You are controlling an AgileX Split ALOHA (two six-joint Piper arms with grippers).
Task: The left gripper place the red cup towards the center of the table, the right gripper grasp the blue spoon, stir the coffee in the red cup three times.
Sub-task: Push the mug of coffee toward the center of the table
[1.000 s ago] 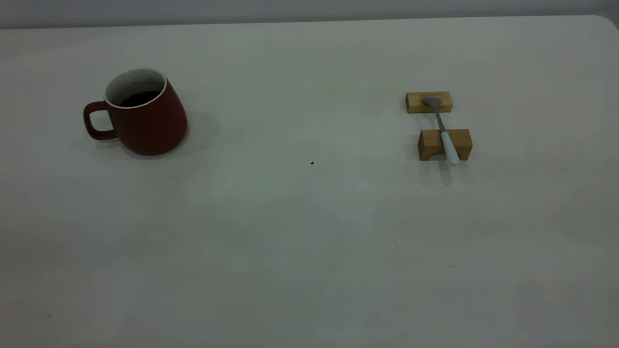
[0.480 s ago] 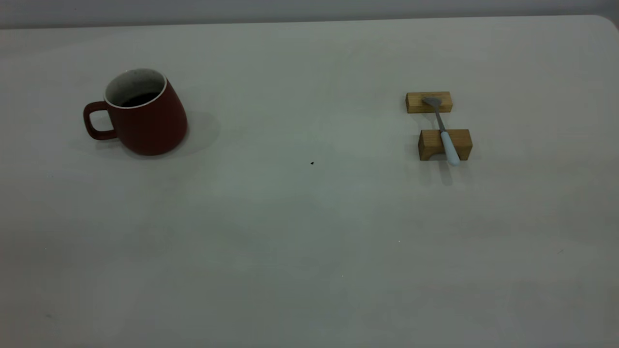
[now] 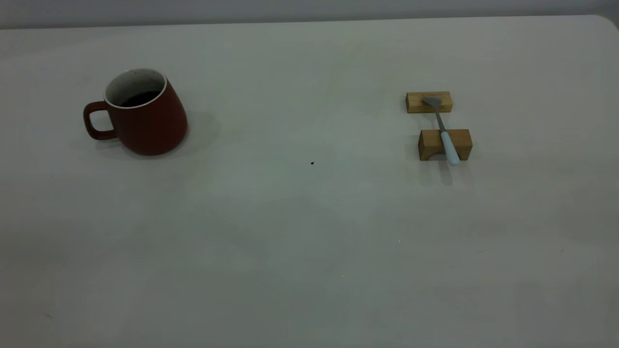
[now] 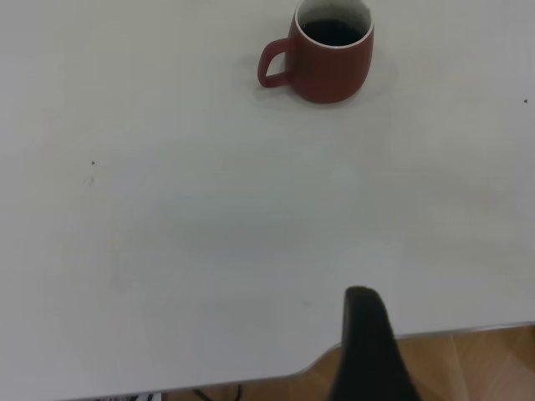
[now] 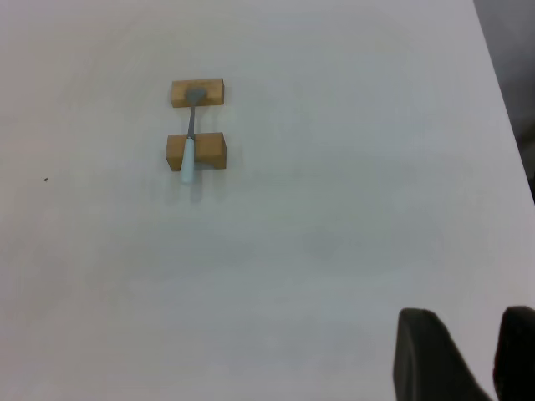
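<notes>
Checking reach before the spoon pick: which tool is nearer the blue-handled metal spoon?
Right. The right tool faces the blue-handled metal spoon across bare table; the left tool sees only the dark red ceramic mug.

The blue spoon (image 5: 190,150) rests across two wooden blocks (image 5: 196,151).

right gripper (image 5: 464,355) parted, left gripper (image 4: 368,342) — (one finger visible)
</notes>
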